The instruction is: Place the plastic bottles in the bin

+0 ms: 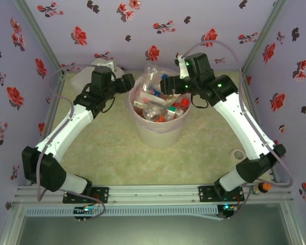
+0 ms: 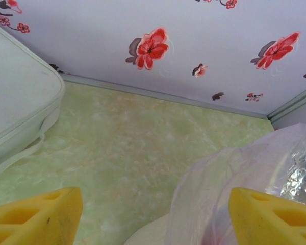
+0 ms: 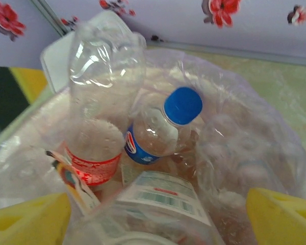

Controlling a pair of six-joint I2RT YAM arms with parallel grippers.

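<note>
The bin (image 1: 158, 133), a pale bucket lined with a lilac bag, stands mid-table holding several plastic bottles (image 1: 160, 104). My right gripper (image 1: 167, 84) hovers over its right rim, open. In the right wrist view its yellow fingers (image 3: 280, 217) stand wide apart, and a blurred white-labelled bottle (image 3: 160, 201) lies loose between them, clear of the right finger. Below are a blue-capped bottle (image 3: 163, 127), a red-labelled one (image 3: 94, 155) and a crumpled clear one (image 3: 104, 61). My left gripper (image 1: 129, 81) is open and empty at the bin's left rim, over the bag (image 2: 234, 173).
A white rounded case (image 1: 99, 69) (image 2: 15, 102) lies at the back left near the wall. A white ring (image 1: 238, 153) sits on the table by the right arm. An orange-capped bottle (image 1: 261, 188) lies beside the right arm's base. Flowered walls close in three sides.
</note>
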